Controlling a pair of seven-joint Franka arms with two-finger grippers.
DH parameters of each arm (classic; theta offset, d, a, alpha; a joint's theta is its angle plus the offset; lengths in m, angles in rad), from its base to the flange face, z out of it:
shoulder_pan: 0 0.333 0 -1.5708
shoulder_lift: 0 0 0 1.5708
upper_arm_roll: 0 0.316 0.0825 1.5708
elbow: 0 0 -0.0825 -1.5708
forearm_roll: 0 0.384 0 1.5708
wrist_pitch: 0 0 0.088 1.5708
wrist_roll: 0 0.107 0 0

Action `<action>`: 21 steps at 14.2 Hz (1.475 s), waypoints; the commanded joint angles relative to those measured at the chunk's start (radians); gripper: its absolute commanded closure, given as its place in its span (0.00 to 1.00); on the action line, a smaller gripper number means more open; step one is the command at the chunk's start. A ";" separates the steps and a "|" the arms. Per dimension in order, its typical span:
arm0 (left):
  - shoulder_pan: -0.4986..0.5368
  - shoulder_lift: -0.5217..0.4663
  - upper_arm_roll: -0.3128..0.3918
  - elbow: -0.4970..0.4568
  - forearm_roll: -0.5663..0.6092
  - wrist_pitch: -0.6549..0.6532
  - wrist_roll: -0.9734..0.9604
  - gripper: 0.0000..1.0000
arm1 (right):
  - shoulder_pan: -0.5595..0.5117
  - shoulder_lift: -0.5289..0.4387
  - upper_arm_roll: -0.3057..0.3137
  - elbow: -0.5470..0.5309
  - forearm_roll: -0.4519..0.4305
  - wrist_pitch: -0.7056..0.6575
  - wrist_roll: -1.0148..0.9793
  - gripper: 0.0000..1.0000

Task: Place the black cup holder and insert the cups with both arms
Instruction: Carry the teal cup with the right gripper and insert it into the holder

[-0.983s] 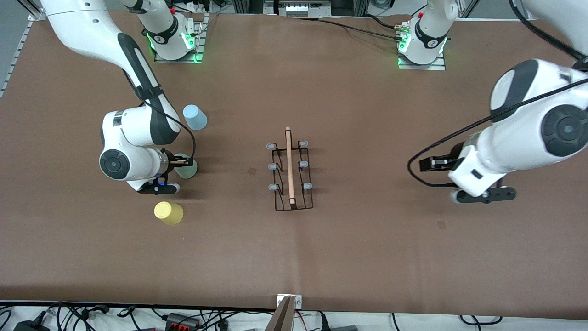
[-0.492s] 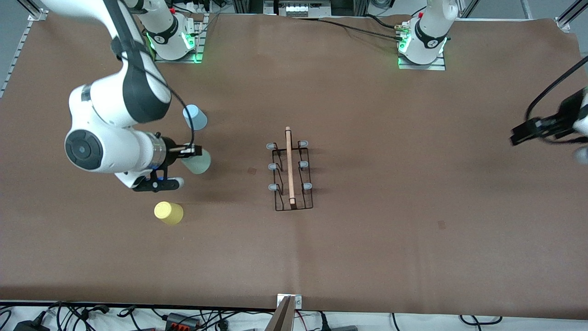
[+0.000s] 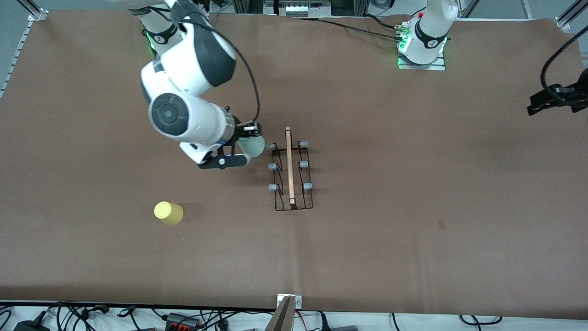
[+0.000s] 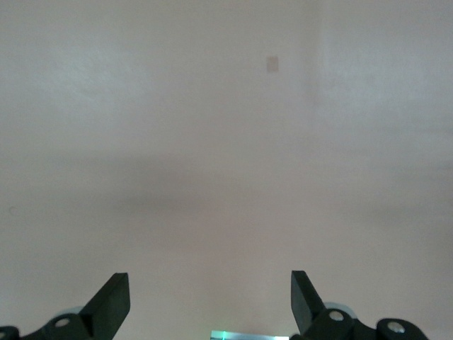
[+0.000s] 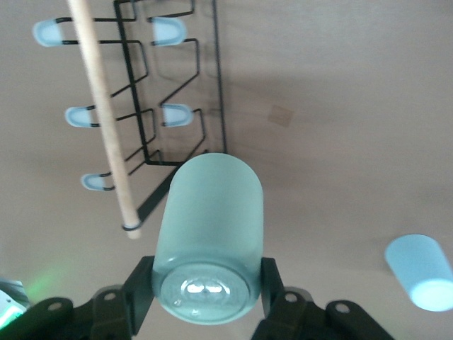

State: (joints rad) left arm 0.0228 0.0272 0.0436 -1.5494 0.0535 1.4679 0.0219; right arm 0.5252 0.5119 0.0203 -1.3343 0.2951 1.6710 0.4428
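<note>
Over the desk (image 3: pixel 413 257), just beside the black cup holder (image 3: pixel 291 177) at its end toward the robots' bases, the right gripper (image 5: pixel 207 283) has its jaws clamped on the pale green cup (image 5: pixel 210 237) (held tilted). Near the desk's edge at the left arm's end, the left gripper (image 4: pixel 210 301) waits with jaws apart. The yellow cup (image 3: pixel 168 213) stands on the desk toward the right arm's end; the pale blue cup (image 5: pixel 420 272) shows only in the right wrist view.

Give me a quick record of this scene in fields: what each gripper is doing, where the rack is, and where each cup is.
right gripper: jaws shut on the green cup, over the table beside the black cup holder
left gripper: jaws open, empty, over bare table at the left arm's end
black cup holder: mid-table, no cups on it
yellow cup: on the table, nearer the front camera than the black cup holder, toward the right arm's end
blue cup: on the table
</note>
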 commanded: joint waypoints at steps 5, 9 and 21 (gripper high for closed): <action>0.011 -0.066 -0.070 -0.132 -0.021 0.087 -0.043 0.00 | 0.068 0.088 -0.008 0.030 0.013 0.035 0.066 0.82; 0.100 -0.040 -0.073 -0.085 -0.113 0.098 -0.042 0.00 | 0.079 0.135 -0.008 0.032 0.009 0.039 0.069 0.78; 0.140 -0.027 -0.136 -0.058 -0.113 0.040 -0.062 0.00 | -0.158 0.088 -0.134 0.083 -0.137 0.024 0.016 0.00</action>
State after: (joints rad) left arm 0.1451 -0.0014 -0.0775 -1.6244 -0.0505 1.5275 -0.0436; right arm 0.4516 0.5722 -0.1083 -1.2477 0.2177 1.6959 0.5228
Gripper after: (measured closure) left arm 0.000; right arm 0.000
